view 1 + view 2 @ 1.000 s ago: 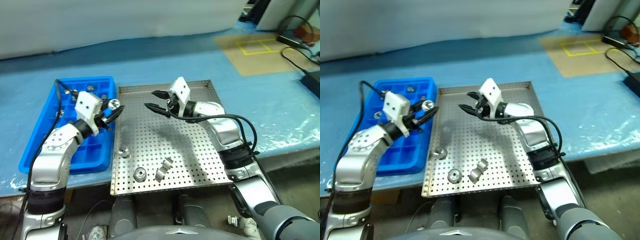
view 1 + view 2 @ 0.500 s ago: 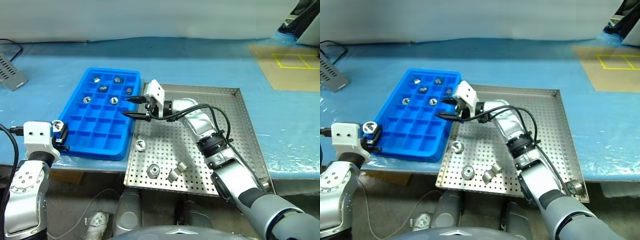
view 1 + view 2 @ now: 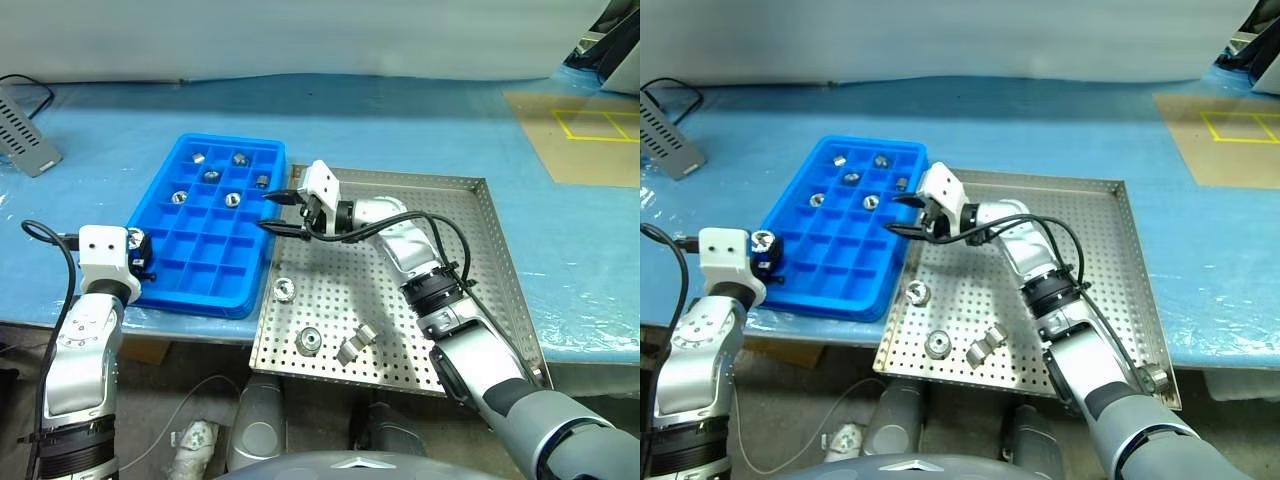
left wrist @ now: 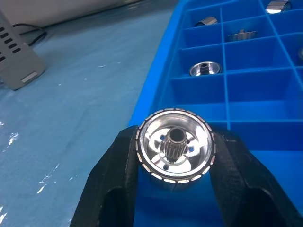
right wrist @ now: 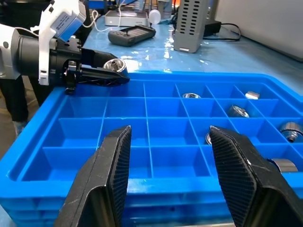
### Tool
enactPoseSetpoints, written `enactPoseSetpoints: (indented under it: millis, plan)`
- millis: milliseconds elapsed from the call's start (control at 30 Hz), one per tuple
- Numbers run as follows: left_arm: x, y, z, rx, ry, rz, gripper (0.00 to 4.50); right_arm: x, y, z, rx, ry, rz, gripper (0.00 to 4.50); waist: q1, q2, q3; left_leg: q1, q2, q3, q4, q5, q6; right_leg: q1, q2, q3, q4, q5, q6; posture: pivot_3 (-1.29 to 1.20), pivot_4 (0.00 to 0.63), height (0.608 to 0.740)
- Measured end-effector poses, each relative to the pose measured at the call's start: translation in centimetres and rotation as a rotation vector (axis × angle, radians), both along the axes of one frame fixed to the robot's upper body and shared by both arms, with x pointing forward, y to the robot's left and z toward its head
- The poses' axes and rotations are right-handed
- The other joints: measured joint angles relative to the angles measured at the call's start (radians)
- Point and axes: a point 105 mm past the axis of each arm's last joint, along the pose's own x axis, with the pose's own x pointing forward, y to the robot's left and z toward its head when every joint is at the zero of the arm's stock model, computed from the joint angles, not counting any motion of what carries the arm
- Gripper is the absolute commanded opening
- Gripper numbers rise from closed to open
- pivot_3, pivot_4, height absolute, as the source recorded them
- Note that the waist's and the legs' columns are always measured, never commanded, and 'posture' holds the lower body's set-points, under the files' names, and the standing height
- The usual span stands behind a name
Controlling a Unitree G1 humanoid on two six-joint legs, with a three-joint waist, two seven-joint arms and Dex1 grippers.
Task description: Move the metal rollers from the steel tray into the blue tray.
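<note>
Head views first: blue tray (image 3: 205, 275) lying on a blue-covered table, with the steel tray (image 3: 470, 290) touching its right side. Left gripper (image 3: 138, 252) poised at the blue tray's near left edge, fingers pinching one roller (image 3: 134, 237). Right gripper (image 3: 280, 210) reaching over the seam between the two trays, fingers spread and holding nothing. Six more rollers (image 3: 215, 175) resting in compartments at the blue tray's far end. Four loose rollers (image 3: 308, 342) waiting on the steel tray's floor, to the right of the blue tray's near corner. Left wrist view next: black fingers (image 4: 118, 175) clamped on either side of the held roller (image 4: 174, 144), flanged face and central hole turned toward the camera, the blue tray's rim and empty cells (image 4: 246, 109) just behind it. Right wrist view last: wide-apart fingers (image 5: 111, 165) framing rows of empty compartments, left gripper (image 5: 102, 71) and its roller (image 5: 116, 65) seen at the blue tray's opposite rim. For a clean placement, probably best to carry the roller fully past the rim, centre it over a single empty cell clear of the dividers, lower it close to the floor, and only then release, so it cannot bounce out or straddle a wall.
</note>
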Motion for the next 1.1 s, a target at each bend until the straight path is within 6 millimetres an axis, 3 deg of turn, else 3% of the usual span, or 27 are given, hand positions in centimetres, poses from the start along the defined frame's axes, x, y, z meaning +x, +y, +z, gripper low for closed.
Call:
enactPoseSetpoints:
  millis: [200,433,533,733,867,1100]
  plan:
    - [0.1,-0.4,-0.2,-0.018,0.008,-0.036,3.74,0.1,-0.2,0.2,-0.002,-0.021,-0.03,2.71,-0.018,0.0,0.0,0.0,-0.001,0.0,0.0,0.0,0.0,0.0,0.0,0.0,0.001,0.0,0.0,0.36,0.15,0.74]
    - [1.1,-0.9,1.2,-0.006,-0.028,-0.062,3.74,0.4,-0.7,-0.2,-0.003,-0.016,-0.067,2.71,-0.024,0.0,0.0,0.0,-0.001,0.0,0.001,0.0,0.0,0.0,0.0,0.0,0.001,0.0,0.0,0.29,0.15,0.74]
    - [1.8,-2.1,1.8,-0.016,-0.043,-0.122,3.74,0.4,-1.0,-0.1,-0.004,-0.03,-0.081,2.71,-0.027,0.0,0.0,0.0,-0.001,0.0,0.001,0.0,-0.001,0.0,0.0,0.0,0.001,0.0,0.0,0.26,0.15,0.74]
    - [0.6,-9.1,3.5,0.011,-0.005,-0.669,3.74,0.6,-2.8,0.0,-0.032,-0.045,-0.131,2.71,-0.051,0.0,0.0,0.0,-0.001,0.0,0.001,0.001,-0.002,0.0,0.0,0.0,0.002,0.0,0.0,0.16,0.15,0.74]
    - [-0.4,-11.3,5.0,0.112,0.07,-1.009,3.74,1.0,-5.1,-0.7,-0.05,-0.031,-0.212,2.71,-0.072,0.0,0.0,0.002,-0.002,0.002,0.0,0.002,-0.003,0.0,0.001,0.002,0.003,0.0,-0.001,0.1,0.15,0.74]
    - [-0.9,-14.6,4.2,0.284,0.226,-1.443,3.74,0.7,-6.7,-0.7,-0.048,-0.039,-0.305,2.71,-0.121,0.0,0.0,0.004,-0.003,0.003,0.001,0.002,-0.003,0.0,0.001,0.004,0.004,0.0,0.0,-0.04,0.15,0.74]
